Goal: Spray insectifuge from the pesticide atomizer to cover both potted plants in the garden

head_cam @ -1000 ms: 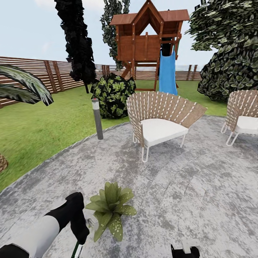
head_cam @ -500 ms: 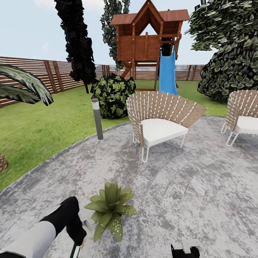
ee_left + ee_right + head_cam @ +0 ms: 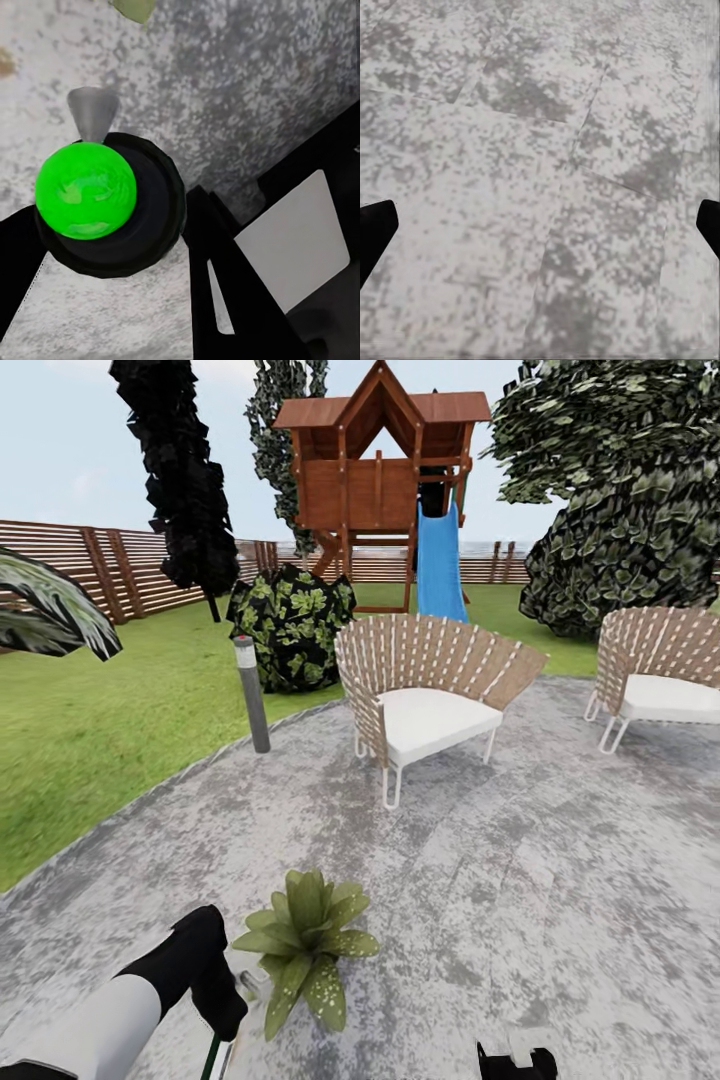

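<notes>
The left tool (image 3: 215, 1000) is clamped on the pesticide atomizer (image 3: 213, 1055), whose thin dark green handle pokes out below the black fingers at the bottom edge of the head view. In the left wrist view the same sprayer (image 3: 97, 202) is seen end on: a bright green cap in a black collar, with a pale grey nozzle beyond it. It hangs just beside the nearer potted plant (image 3: 303, 948), a low rosette of pointed green leaves on the round grey patio (image 3: 500, 880). It is probably held this close and low so that the spray falls on those leaves rather than on the paving; whether the nozzle is truly aimed at the plant I cannot tell.

The right tool (image 3: 515, 1060) sits low at the bottom edge of the head view. Its wrist camera looks at bare grey paving with one dark fingertip (image 3: 375, 229) at each side, so its fingers stand apart and hold nothing.

Nothing lies between the sprayer and the rosette. Farther off on the patio stand a woven chair with a white cushion (image 3: 425, 695) and a second chair (image 3: 655, 680) to the right. A grey bollard lamp (image 3: 251, 695) marks the lawn's edge, with an ivy-like shrub (image 3: 290, 625), a wooden playhouse with a blue slide (image 3: 385, 470) and the slatted fence (image 3: 110, 565) behind.
</notes>
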Motion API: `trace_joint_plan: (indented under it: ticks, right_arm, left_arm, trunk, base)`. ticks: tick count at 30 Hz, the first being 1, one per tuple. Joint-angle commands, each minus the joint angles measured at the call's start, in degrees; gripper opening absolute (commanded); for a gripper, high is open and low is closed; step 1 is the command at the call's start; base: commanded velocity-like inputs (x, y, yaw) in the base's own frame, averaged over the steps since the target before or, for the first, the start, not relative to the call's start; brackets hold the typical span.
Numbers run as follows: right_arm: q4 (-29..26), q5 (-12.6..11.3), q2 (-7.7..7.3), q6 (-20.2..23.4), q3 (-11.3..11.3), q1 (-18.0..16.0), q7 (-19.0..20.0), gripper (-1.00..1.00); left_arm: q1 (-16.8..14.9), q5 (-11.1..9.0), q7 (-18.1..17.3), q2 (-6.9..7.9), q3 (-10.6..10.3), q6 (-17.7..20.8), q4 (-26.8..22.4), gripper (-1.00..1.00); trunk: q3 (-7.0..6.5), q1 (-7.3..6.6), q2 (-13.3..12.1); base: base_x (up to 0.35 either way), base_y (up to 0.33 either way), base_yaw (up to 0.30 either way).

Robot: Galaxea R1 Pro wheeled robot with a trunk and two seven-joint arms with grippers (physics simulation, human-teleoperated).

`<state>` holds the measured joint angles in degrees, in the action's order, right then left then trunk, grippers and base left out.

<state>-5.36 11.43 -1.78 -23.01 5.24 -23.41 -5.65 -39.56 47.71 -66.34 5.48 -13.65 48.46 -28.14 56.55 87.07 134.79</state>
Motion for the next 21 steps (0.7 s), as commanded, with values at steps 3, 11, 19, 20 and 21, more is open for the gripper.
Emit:
trace_joint_plan:
  ticks: [3,11,19,20,21]
  right_arm:
    - [0.1,0.6,0.02,-0.2,0.5,-0.1,-0.2,1.00]
    - [0.2,0.6,0.02,-0.2,0.5,-0.1,-0.1,1.00]
    - [0.1,0.6,0.02,-0.2,0.5,-0.1,-0.1,1.00]
    - [0.1,0.6,0.02,-0.2,0.5,-0.1,-0.1,1.00]
    - [0.1,0.5,0.02,-0.2,0.5,-0.1,-0.1,1.00]
  left_arm:
    - [-0.2,0.5,-0.6,-0.14,-0.4,0.1,-0.2,-1.00]
    - [-4.1,1.1,-5.0,-0.54,-0.8,0.2,-0.1,-1.00]
    - [-6.7,1.5,-6.1,-0.47,-1.0,0.2,-0.1,-1.00]
    - [-6.6,1.5,-6.1,-0.47,-1.0,0.2,0.0,-1.00]
    - [-6.6,1.5,-6.1,-0.47,-1.0,0.2,0.0,-1.00]
  trunk:
    - [0.05,-0.01,0.0]
    - [0.05,-0.01,0.0]
    - [0.05,-0.01,0.0]
    - [0.05,-0.01,0.0]
    - [0.05,-0.01,0.0]
  base:
    - [-0.004,0.007,-0.270]
    - [0.000,0.000,-0.035]
    - [0.000,0.000,-0.001]
    - [0.000,0.017,-0.087]
    - [0.000,0.093,-0.183]
